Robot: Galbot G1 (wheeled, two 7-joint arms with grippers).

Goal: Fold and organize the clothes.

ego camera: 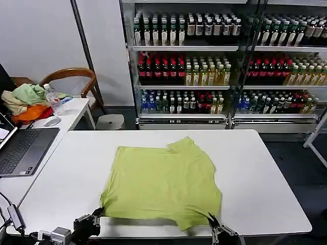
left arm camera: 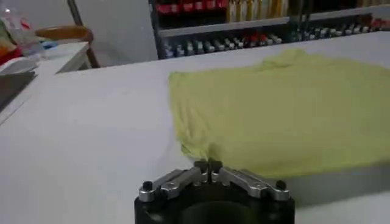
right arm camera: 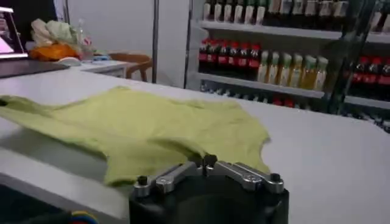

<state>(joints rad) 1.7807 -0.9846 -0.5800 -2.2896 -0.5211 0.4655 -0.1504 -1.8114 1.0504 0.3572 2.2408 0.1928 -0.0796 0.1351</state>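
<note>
Apparently no legible writing; left tool pinches T-shirt at hem, right one at shoulder.

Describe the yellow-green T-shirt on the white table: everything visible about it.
The lime T-shirt is plain, thin, soft-looking fabric, spread open on the white table with its near side lifted, one short sleeve pointing toward the shelves. Its near edge hangs at the table's front. The left claw and right claw each pinch a near corner, fingers shut on the cloth.
</note>
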